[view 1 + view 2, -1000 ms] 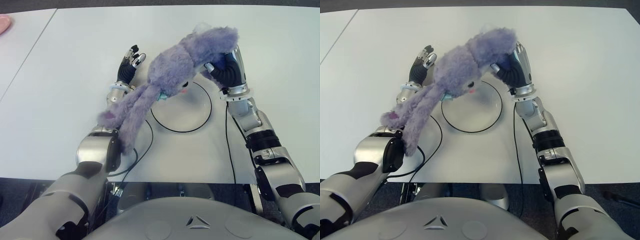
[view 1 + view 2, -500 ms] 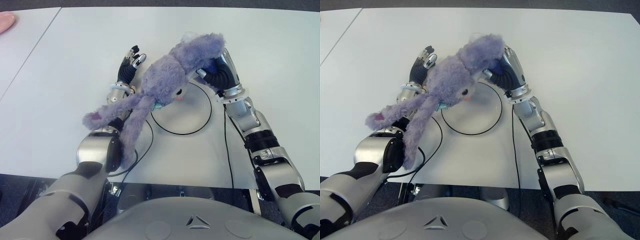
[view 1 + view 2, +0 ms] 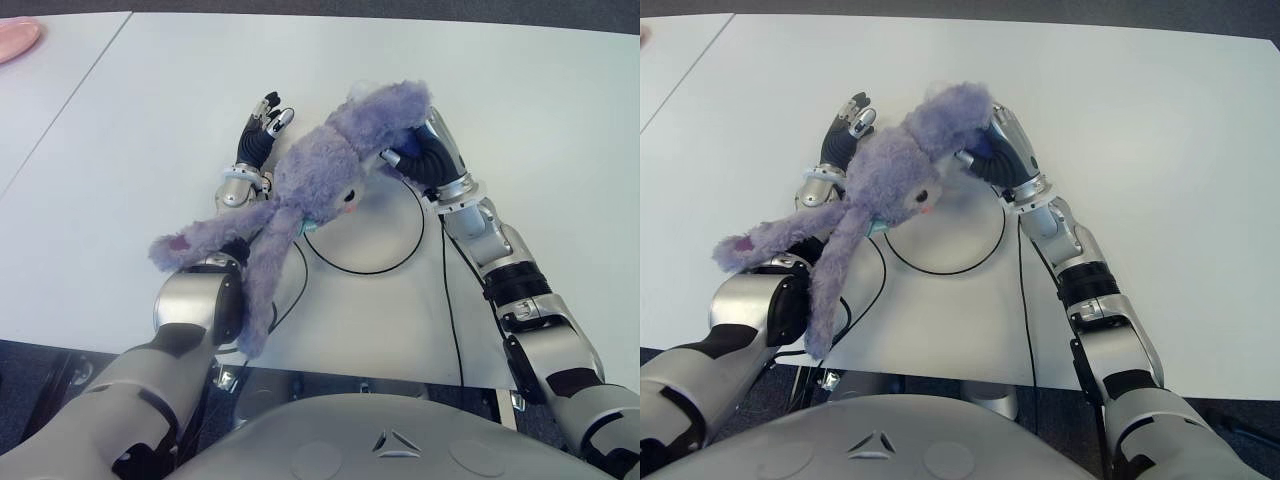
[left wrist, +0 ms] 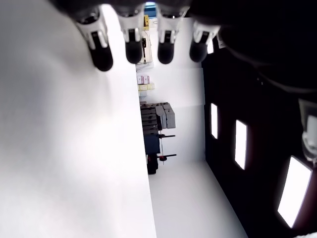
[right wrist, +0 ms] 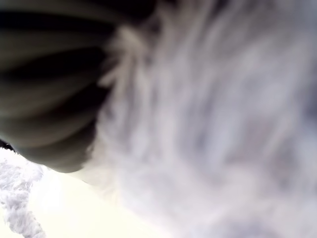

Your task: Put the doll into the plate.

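Note:
A fluffy purple doll (image 3: 320, 175) with long limp ears hangs above the table. My right hand (image 3: 420, 155) is shut on its body, just beyond the far rim of the plate. The plate (image 3: 385, 235) is white with a thin black rim and lies flat at the middle of the table. The doll's head hangs over the plate's left edge, and its ears (image 3: 215, 235) trail down over my left forearm. Purple fur (image 5: 223, 124) fills the right wrist view. My left hand (image 3: 262, 125) shows to the left of the doll with straight fingers (image 4: 133, 47).
The white table (image 3: 150, 130) spreads wide on all sides. A black cable (image 3: 452, 310) runs along my right arm to the near edge. Another cable (image 3: 290, 290) loops near my left elbow. A pink object (image 3: 15, 40) sits at the far left corner.
My right hand has carried the doll leftward and lower, closer to the plate's far rim. The ears have swung farther left over my left forearm. The left hand has not moved.

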{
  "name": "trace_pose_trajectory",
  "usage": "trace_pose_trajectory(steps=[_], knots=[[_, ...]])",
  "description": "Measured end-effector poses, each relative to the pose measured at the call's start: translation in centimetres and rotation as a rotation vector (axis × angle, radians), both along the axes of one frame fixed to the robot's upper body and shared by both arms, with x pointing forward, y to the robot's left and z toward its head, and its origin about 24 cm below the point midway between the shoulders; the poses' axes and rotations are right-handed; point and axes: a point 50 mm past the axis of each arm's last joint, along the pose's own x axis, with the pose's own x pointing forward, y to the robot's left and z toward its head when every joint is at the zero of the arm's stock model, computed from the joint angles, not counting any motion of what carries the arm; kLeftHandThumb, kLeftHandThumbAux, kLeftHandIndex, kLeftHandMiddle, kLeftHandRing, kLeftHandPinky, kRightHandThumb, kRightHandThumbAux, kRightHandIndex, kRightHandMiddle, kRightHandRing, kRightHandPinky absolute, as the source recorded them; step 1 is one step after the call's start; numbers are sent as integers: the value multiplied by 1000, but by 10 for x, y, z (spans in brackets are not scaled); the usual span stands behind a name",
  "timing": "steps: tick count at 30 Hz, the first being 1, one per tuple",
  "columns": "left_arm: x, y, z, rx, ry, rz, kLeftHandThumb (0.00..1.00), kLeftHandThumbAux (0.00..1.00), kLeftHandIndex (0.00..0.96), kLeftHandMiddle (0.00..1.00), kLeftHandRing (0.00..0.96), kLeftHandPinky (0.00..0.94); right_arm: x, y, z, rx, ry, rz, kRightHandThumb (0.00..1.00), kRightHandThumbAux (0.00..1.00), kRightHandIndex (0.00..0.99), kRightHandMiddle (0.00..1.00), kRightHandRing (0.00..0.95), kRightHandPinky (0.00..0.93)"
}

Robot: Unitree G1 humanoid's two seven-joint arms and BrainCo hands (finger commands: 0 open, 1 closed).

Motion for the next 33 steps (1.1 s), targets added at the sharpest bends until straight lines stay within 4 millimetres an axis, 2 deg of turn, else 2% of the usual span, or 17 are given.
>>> trace_pose_trajectory(steps=[17, 33], knots=[[0, -2, -1, -3, 2, -3, 0, 452, 22, 80, 47, 1, 0, 3, -10, -29, 38, 5, 699, 730, 437, 906, 901, 888], [-1, -2, -1, -4, 4, -3, 0, 468, 23, 96, 59, 7, -4, 8, -13, -32, -7, -1, 701, 730, 437, 899, 896, 881]])
